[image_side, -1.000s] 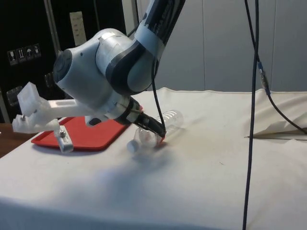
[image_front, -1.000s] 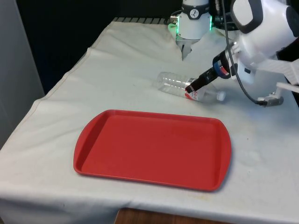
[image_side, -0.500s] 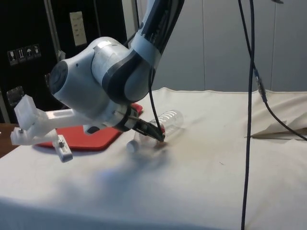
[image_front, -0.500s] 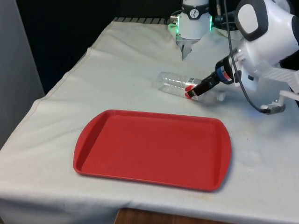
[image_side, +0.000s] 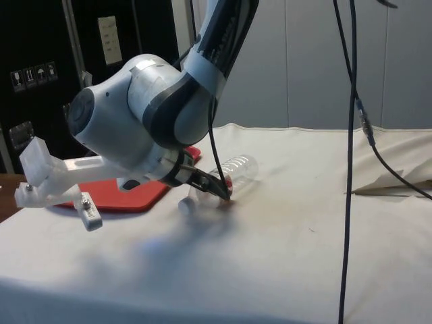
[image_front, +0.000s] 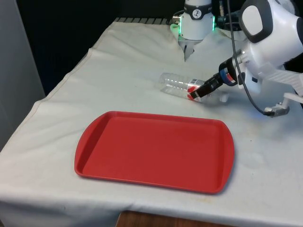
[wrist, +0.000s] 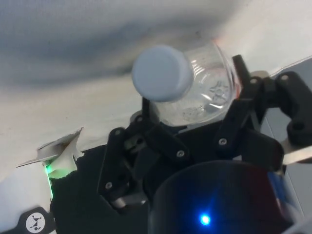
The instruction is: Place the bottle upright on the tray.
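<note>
The red tray [image_front: 156, 151] is left untouched; beyond it, toward the front view's right, the clear bottle [image_front: 182, 86] lies sideways, now being clamped by the gripper [image_front: 197, 92], which has settled lower. Lifting seems imminent.

bottle [image_front: 177, 85] clear, ribbed along body, red label band near neck; cap [wrist: 162, 73] pale grey-white. tray [image_front: 156, 151] plain red, glossy, no pattern. cloth [image_front: 118, 71] over bench off-white, few faint dark smudges. fingers [wrist: 239, 73] black. arm [image_side: 148, 121] white with dark grey joint bands. cable [image_side: 349, 169] black. curtains [image_front: 71, 28] black. cabinets [image_side: 40, 81] dark, small white stickers.
</note>
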Motion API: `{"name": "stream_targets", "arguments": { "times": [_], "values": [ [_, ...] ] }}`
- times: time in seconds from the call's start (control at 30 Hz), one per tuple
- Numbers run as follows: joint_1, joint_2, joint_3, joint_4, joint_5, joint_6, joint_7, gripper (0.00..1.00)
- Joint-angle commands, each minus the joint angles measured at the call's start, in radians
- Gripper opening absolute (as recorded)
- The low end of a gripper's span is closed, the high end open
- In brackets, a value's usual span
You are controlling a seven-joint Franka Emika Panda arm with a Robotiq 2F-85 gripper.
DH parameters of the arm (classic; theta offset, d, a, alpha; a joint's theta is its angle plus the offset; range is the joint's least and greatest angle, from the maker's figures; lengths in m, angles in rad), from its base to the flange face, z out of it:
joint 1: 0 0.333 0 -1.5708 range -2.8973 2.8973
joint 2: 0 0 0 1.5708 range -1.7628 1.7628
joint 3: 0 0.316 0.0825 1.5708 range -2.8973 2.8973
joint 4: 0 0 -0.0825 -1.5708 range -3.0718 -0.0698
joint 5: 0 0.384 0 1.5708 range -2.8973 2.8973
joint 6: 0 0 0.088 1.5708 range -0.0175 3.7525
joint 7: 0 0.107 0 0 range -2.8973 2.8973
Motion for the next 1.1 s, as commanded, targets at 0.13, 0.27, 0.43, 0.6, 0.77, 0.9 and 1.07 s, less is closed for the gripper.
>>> {"name": "stream_targets", "arguments": {
  "times": [0.13,0.27,0.43,0.6,0.77,0.9,1.07],
  "values": [
    [0.0,0.0,0.0,0.001,-0.001,-0.002,0.002,0.45],
    [0.0,0.0,0.001,0.001,-0.002,-0.004,0.002,0.34],
    [-0.001,-0.002,0.004,0.004,-0.003,-0.015,0.002,0.2],
    [-0.001,-0.021,0.007,0.003,0.0,-0.034,-0.004,0.15],
    [-0.003,-0.047,0.012,0.001,0.002,-0.059,-0.014,0.14],
    [-0.003,-0.061,0.015,0.0,0.004,-0.07,-0.02,0.14],
    [-0.004,-0.088,0.019,0.0,0.005,-0.095,-0.03,0.14]
  ]
}}
